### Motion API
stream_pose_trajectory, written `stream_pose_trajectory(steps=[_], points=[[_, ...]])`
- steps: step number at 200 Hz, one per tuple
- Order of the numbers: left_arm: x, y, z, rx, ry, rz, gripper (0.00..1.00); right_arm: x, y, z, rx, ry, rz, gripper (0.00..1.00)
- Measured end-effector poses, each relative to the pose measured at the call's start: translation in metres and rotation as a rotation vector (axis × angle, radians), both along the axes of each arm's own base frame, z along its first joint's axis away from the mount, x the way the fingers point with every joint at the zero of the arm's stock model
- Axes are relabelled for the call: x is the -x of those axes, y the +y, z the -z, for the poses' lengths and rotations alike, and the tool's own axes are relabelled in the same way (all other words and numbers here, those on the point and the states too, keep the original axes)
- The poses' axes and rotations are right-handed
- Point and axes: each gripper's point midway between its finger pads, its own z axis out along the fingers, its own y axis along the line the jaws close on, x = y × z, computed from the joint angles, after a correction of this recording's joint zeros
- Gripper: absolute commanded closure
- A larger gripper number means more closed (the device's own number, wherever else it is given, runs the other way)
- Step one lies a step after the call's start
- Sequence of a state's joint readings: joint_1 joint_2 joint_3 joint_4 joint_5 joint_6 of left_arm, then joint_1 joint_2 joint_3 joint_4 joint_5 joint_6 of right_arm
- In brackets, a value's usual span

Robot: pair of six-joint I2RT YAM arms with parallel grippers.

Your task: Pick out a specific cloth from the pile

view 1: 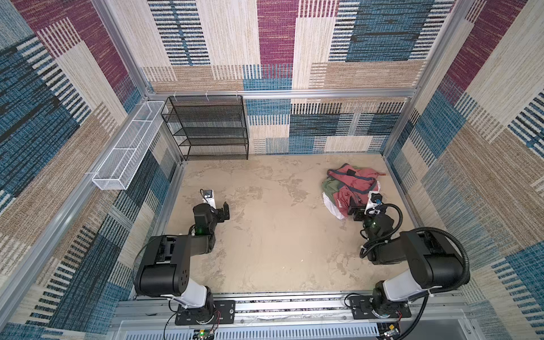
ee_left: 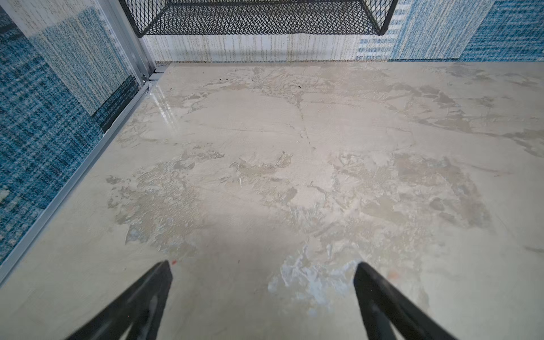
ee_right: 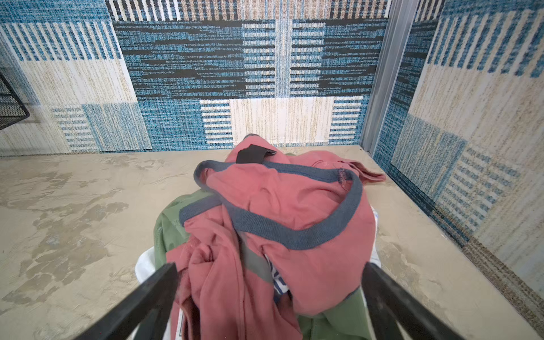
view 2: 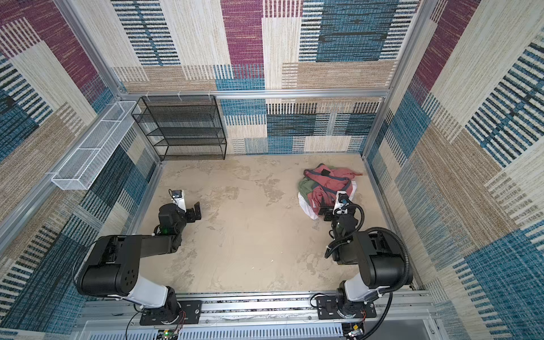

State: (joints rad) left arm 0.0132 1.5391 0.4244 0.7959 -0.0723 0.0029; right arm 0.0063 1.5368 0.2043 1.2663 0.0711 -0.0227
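So the right arm (view 1: pixel 424 259) is hovering right at the near edge of the pile (view 1: pixel 353 182), jaws spread wide and gripping nothing, straddling the front of the heap in its wrist view. I'm guessing it's lining up for a grab. The left arm (view 1: pixel 164 265) is sitting well apart over bare surface (view 1: pixel 265 235), jaws also released and empty, probably just keeping out of the way.

The white cloth (view 1: pixel 331 206) is lying at the bottom of the pile and is mostly buried. The salmon-red garment (ee_right: pixel 294 212) with dark trim is draping over the top, and the olive-green garment (ee_right: pixel 167 229) is sitting in between. Only a plain white edge is poking out toward the middle of the surface. I'm not seeing any straps. It's looking soft and floppy, so pulling it is probably going to drag the others along.
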Motion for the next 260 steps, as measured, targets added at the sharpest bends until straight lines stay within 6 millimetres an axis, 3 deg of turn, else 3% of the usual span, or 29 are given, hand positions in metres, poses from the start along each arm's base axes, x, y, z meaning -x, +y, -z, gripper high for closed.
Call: stream_pose_trajectory(steps=[210,247,260], points=[[-0.001,0.0,0.0,0.0,-0.001,0.0,0.0,0.0,0.0,0.0,0.0,0.0,0.0,0.0],[0.0,-0.001,-0.003,0.0,0.001,0.001,0.15,0.0,0.0,-0.004,0.0,-0.003,0.0,0.0],[-0.001,-0.002,-0.019,0.0,-0.016,0.005,0.2,-0.004,-0.001,-0.016,-0.008,-0.019,0.007,0.04]])
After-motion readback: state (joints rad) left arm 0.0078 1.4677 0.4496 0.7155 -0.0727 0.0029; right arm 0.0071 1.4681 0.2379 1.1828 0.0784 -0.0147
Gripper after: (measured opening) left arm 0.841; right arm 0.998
